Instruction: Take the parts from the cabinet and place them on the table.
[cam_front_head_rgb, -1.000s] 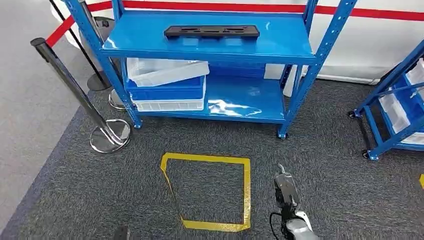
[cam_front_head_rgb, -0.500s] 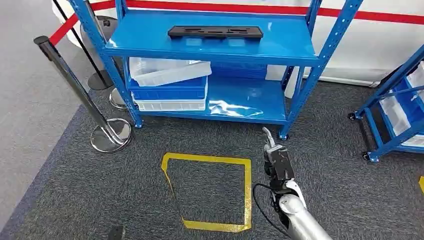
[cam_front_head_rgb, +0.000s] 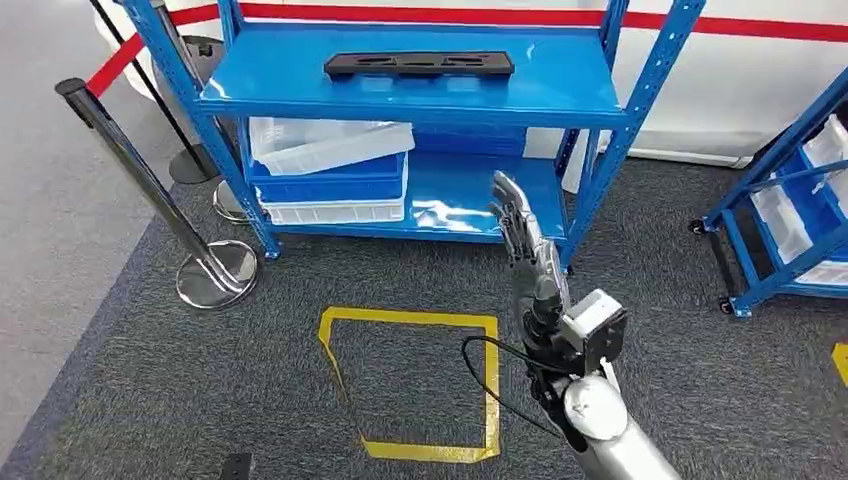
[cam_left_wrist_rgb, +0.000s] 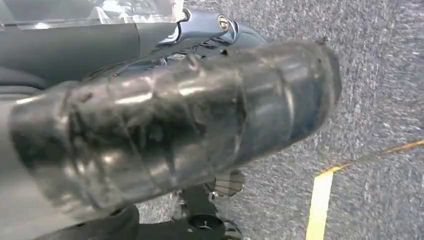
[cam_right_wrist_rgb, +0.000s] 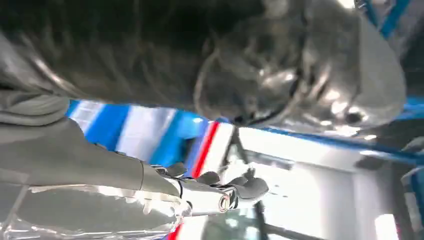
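A long black part (cam_front_head_rgb: 419, 64) lies flat on the top shelf of the blue cabinet (cam_front_head_rgb: 600, 110), around the middle of the shelf's depth. My right hand (cam_front_head_rgb: 522, 232) is raised in front of the lower shelf, below and to the right of the part, fingers spread and holding nothing. In the blurred right wrist view the right hand (cam_right_wrist_rgb: 220, 192) also holds nothing, its fingers stretched out. My left hand (cam_left_wrist_rgb: 175, 125) hangs low over the carpet; its grey cover hides the fingers.
White and blue bins (cam_front_head_rgb: 330, 170) are stacked at the left of the lower shelf. A chrome stanchion (cam_front_head_rgb: 130, 165) with a red belt stands left of the cabinet. A yellow tape square (cam_front_head_rgb: 490, 380) marks the carpet. Another blue rack (cam_front_head_rgb: 790, 200) stands at the right.
My right arm has swung up from near the floor to lower-shelf height, and the hand's fingers have spread. The black part has not moved.
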